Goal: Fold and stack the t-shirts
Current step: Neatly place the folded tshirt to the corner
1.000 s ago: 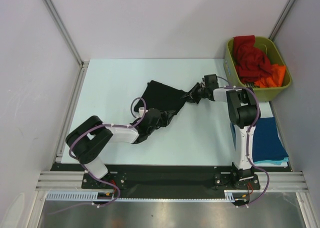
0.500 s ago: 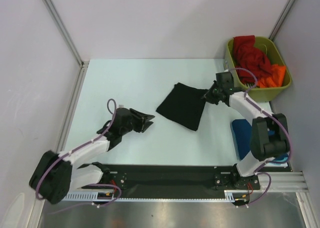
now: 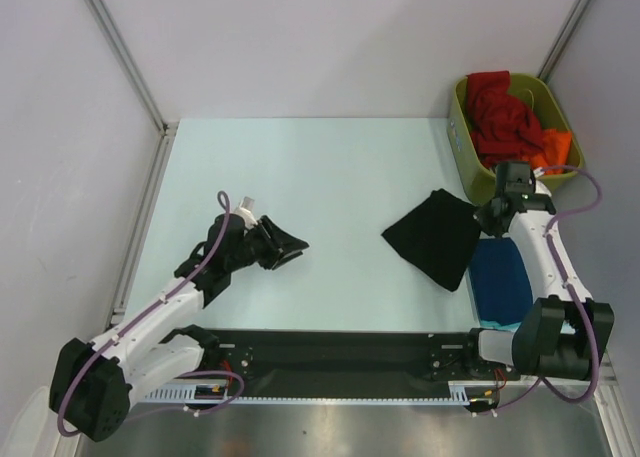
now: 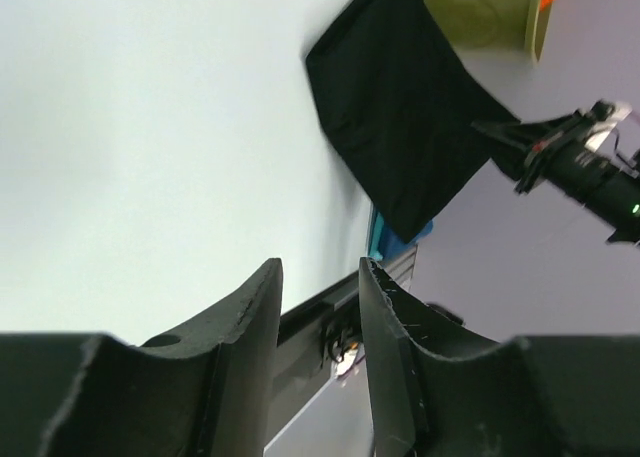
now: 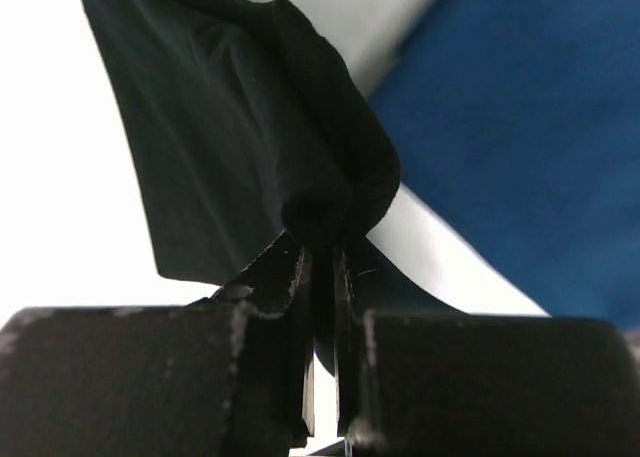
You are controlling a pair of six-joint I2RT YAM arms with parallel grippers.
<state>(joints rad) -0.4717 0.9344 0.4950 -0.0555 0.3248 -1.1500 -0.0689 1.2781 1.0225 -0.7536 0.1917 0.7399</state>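
The folded black t-shirt (image 3: 435,237) hangs from my right gripper (image 3: 488,217), which is shut on a bunched corner of it (image 5: 322,257). It hangs just left of the folded dark blue t-shirt (image 3: 500,282) at the table's right edge; that blue cloth (image 5: 520,127) fills the right of the right wrist view. My left gripper (image 3: 296,245) is open and holds nothing, well above the table's left half, far from the black t-shirt (image 4: 400,127). Its fingers (image 4: 250,327) stand apart with a clear gap. Red (image 3: 503,112) and orange (image 3: 552,149) t-shirts lie in the bin.
The olive-green bin (image 3: 465,147) stands at the back right corner, just behind my right wrist. Grey walls close in the table on the left, back and right. A black rail (image 3: 330,347) runs along the near edge by the arm bases.
My left gripper has let go of the black t-shirt, opened and pulled back left. My right gripper has carried the shirt, now folded, rightward to beside the dark blue one.
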